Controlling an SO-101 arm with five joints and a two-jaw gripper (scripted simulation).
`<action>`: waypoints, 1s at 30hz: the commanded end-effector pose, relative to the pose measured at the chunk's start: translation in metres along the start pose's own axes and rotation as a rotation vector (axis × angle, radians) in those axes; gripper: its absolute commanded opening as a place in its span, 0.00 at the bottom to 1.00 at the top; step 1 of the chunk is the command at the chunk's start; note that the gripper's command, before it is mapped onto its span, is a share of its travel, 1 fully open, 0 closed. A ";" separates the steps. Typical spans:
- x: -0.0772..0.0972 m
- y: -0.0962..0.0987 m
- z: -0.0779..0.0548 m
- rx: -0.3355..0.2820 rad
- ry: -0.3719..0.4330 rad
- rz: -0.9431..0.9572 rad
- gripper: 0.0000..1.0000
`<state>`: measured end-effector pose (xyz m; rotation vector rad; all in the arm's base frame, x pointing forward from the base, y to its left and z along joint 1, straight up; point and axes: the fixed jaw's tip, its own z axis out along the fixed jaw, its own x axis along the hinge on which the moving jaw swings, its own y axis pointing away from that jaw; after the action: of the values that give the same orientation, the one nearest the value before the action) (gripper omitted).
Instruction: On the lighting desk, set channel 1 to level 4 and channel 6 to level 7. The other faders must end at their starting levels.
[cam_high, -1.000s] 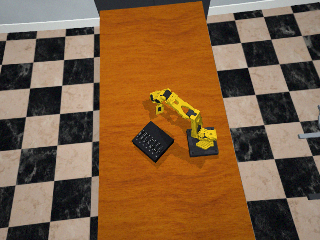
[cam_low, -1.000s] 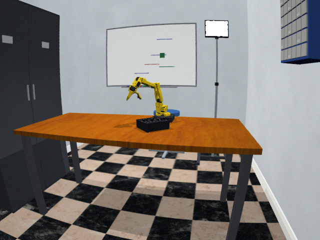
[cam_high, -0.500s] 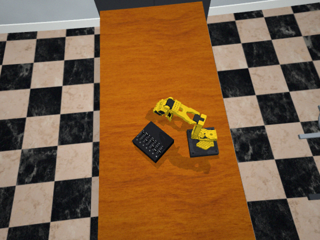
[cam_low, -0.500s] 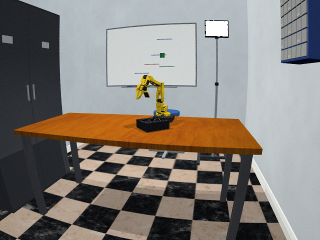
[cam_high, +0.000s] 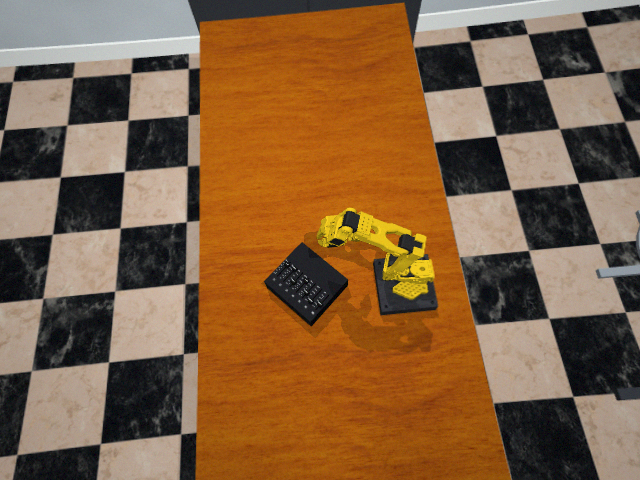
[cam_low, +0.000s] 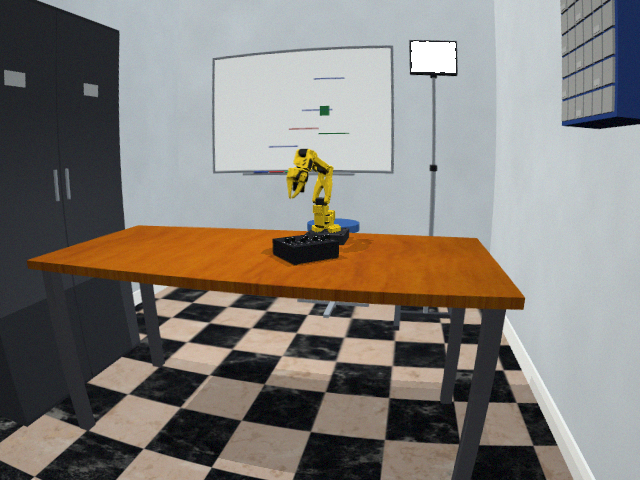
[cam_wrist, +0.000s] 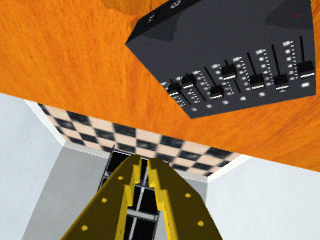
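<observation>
The lighting desk (cam_high: 316, 268) (cam_low: 305, 251) (cam_wrist: 234, 30) is a black box lying at an angle on the wooden table (cam_high: 310, 129) (cam_low: 206, 258). A row of several small fader caps (cam_wrist: 256, 83) (cam_high: 305, 289) runs along its front half, standing at uneven levels. My yellow gripper (cam_high: 326, 239) (cam_low: 292, 194) (cam_wrist: 144, 162) is shut and empty. It hangs in the air well above the table, beside the desk's back corner and touching nothing. In the wrist view the desk lies ahead of and beyond the fingertips.
The arm's black base (cam_high: 405, 302) stands right of the desk. Around the table are a dark cabinet (cam_low: 56, 155), a whiteboard (cam_low: 302, 108), a lamp on a stand (cam_low: 433, 56) and a blue stool (cam_low: 351, 225).
</observation>
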<state>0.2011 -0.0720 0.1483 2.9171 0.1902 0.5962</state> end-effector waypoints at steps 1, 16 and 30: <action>-0.003 -0.011 -0.003 0.019 0.003 -0.118 0.00; -0.016 -0.037 -0.009 0.077 -0.014 -0.469 0.00; -0.019 -0.042 -0.010 0.090 -0.016 -0.551 0.00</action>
<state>0.1781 -0.0351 0.1448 2.7560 0.9605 0.4906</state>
